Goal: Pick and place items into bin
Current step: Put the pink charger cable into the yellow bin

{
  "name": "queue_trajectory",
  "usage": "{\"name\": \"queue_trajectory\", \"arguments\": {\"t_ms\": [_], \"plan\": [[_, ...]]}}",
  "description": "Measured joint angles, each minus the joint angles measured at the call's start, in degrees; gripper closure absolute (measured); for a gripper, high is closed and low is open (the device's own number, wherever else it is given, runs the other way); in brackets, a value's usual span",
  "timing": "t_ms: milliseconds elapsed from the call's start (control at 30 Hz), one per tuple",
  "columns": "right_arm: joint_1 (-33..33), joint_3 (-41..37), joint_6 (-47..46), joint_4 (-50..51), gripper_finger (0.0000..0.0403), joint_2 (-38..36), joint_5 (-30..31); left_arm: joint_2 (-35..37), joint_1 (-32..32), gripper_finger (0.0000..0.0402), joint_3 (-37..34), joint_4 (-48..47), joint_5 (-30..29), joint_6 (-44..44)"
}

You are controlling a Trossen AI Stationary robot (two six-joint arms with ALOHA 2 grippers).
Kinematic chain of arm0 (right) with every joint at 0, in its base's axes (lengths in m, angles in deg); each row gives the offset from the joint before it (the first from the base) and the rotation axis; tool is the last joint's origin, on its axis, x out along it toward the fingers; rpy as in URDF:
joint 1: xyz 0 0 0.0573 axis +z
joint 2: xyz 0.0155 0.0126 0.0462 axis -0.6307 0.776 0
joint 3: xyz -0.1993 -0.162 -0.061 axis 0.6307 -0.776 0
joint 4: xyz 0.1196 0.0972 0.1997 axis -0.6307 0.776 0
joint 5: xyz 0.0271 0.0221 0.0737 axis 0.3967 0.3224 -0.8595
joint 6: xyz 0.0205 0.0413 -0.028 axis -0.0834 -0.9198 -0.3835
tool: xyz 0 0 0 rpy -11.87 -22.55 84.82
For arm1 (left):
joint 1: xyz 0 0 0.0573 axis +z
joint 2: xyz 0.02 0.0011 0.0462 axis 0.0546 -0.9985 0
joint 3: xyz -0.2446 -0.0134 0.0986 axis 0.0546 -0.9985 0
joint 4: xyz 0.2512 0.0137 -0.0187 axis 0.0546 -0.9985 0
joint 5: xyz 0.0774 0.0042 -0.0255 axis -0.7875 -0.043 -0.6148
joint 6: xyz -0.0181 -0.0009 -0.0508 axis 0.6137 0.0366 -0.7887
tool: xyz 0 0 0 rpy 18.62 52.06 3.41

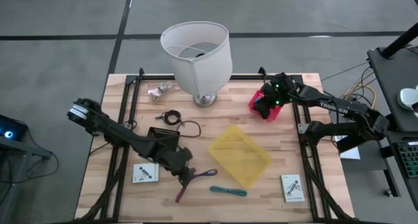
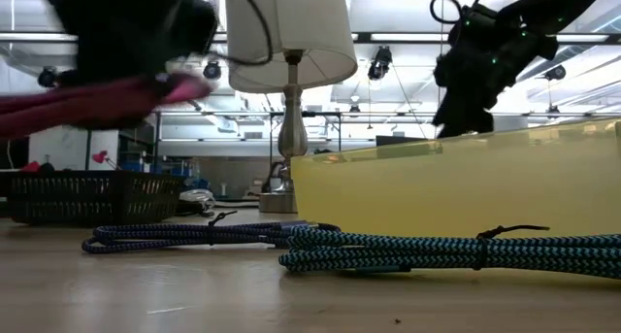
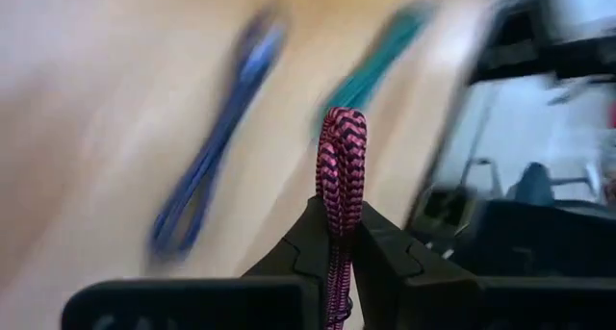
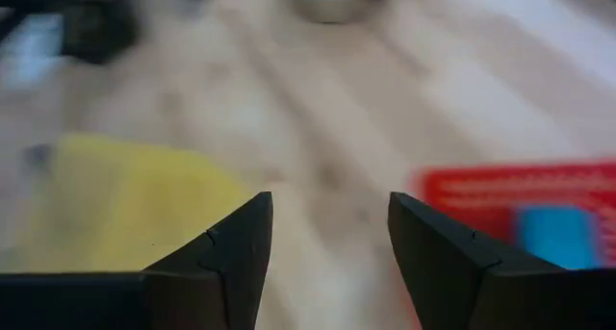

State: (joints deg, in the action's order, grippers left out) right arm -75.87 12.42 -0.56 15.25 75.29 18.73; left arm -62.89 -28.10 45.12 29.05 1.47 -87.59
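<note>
Left wrist view: the maroon tie (image 3: pixel 342 166) stands pinched between the closed fingers of the left gripper (image 3: pixel 339 236), just beside the yellow bin (image 1: pixel 240 156). The bin appears empty, so the task seems barely begun; the purple tie (image 1: pixel 204 175), teal tie (image 1: pixel 228 191), white packets (image 1: pixel 145 174) and black cord loop (image 1: pixel 172 117) lie on the table (image 1: pixel 261 113). The right gripper (image 4: pixel 329 236) hangs open, empty, over a red object (image 1: pixel 257 101)

Grey floor (image 1: pixel 59 28), ceiling lights (image 2: pixel 383 61)

Wooden table (image 1: pixel 287 129); on it: yellow bin (image 1: pixel 240 155), lamp (image 1: pixel 197 54), teal tie (image 1: pixel 228 191), white packets (image 1: pixel 292 187).
</note>
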Motion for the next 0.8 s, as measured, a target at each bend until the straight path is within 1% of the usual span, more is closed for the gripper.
{"name": "queue_trajectory", "arguments": {"t_ms": [100, 167, 267, 333, 400, 467, 533, 600, 700, 800], "plan": [[1.77, -0.4, 0.02, -3.65, 0.0214, 0.0, -7.64, 2.09, -0.22, 0.0392, 0.03, 8.56, -8.28, 12.34], [3.56, -0.46, 0.02, -5.8, 0.022, -0.14, -11.12, 3.5, 0.1, 0.0392, 0.13, 11.65, -13.48, 17.79], [7.24, -0.52, 0.12, -9.05, 0.0229, -0.47, -14.14, 4.59, 1.22, 0.0392, 0.1, 14.75, -20.35, 23.62], [10.53, -0.54, 0.17, -12.84, 0.0235, -0.55, -15.82, 5.55, 2.13, 0.0392, 0.04, 16.85, -25.2, 26.17], [14.32, -0.58, 0.26, -17.5, 0.024, -0.59, -16.41, 5.89, 3.08, 0.0392, 0.11, 20.71, -28.64, 28.38], [18.34, -0.58, 0.36, -23.65, 0.0244, -0.46, -16.39, 5.7, 4.08, 0.0392, 0.02, 25.52, -29.83, 31.66], [22.06, -0.58, 1.14, -28.65, 0.0247, -0.25, -16.37, 5.14, 5.07, 0.0392, 0.04, 31.85, -29.87, 35.25], [25.09, -0.58, 1.71, -33.05, 0.0248, 0.12, -15.84, 5.01, 5.53, 0.0392, 0.04, 35.84, -29.93, 38.6], [27.88, -0.58, 0.49, -36.02, 0.0243, 0.32, -11.11, 4.93, 6.28, 0.0392, 0.04, 37.65, -30.0, 40.59], [29.07, -0.58, -0.23, -35.71, 0.0227, 0.33, -6.26, 4.93, 6.84, 0.0392, 0.04, 37.47, -30.52, 41.12]]}}
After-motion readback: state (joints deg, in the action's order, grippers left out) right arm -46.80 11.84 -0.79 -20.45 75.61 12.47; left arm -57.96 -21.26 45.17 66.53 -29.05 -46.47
